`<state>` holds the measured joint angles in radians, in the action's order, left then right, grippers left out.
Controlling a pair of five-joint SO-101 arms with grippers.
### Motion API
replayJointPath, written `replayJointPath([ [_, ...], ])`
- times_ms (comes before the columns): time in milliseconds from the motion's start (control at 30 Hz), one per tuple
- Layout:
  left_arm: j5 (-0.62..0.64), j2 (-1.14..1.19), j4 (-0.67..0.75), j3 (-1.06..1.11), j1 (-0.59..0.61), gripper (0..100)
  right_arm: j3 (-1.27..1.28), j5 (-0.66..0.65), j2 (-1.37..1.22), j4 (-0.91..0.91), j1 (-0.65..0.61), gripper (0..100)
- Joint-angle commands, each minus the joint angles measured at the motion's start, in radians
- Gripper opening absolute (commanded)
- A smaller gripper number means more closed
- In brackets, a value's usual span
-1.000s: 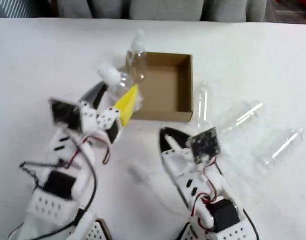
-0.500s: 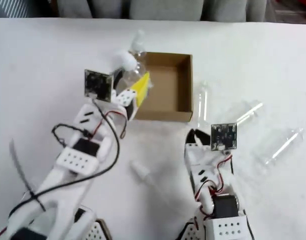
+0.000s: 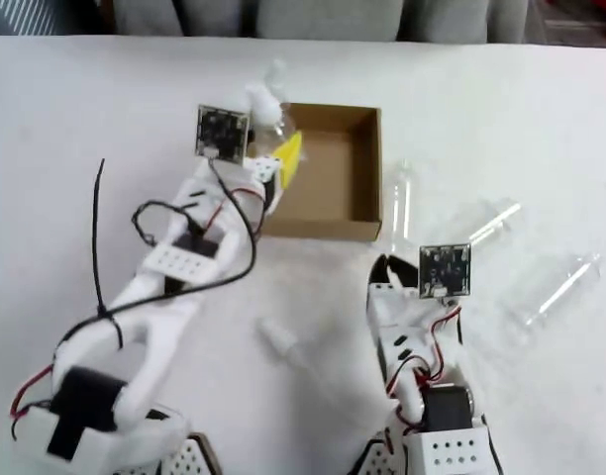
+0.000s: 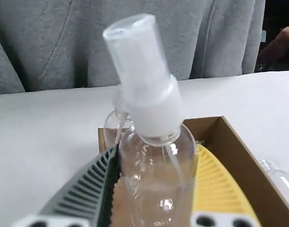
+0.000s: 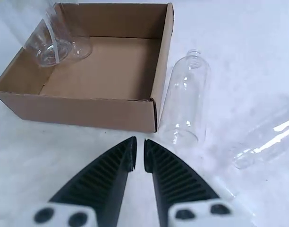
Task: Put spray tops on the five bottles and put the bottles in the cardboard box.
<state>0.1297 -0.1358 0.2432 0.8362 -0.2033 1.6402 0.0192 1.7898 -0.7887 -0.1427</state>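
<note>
My left gripper [image 3: 273,166] is shut on a clear bottle [image 4: 156,179] that carries a white spray top [image 4: 142,78]. It holds the bottle over the left wall of the cardboard box [image 3: 367,168]. A second capped bottle [image 5: 59,42] leans in the box's far left corner. My right gripper [image 5: 140,147] hovers shut and empty just in front of the box's front wall [image 5: 88,111]. Beside the box's right wall lies an uncapped bottle [image 5: 187,101], the same bottle [image 3: 399,208] showing in the high view.
Two more uncapped clear bottles [image 3: 476,230] [image 3: 560,287] lie on the white table to the right of the box. A loose spray top [image 3: 281,339] lies between the two arms near the front. Grey chairs line the far table edge.
The left arm carried its capped bottle away from the front, up to the box's left wall. The right arm drew back to the right at first, then kept still.
</note>
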Motion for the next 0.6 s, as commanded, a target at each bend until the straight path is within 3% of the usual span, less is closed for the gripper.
replayJointPath([
  [0,-0.012,0.030,0.038,-0.094,0.039,5,-0.009,-0.011,0.010,0.022,0.007,1.7],
  [333,-0.014,0.159,0.180,-0.104,0.042,5,-0.009,-0.011,0.010,0.022,0.010,1.7],
  [567,-0.083,0.243,0.270,-0.106,0.036,5,-0.009,-0.011,0.010,0.022,0.010,1.7],
])
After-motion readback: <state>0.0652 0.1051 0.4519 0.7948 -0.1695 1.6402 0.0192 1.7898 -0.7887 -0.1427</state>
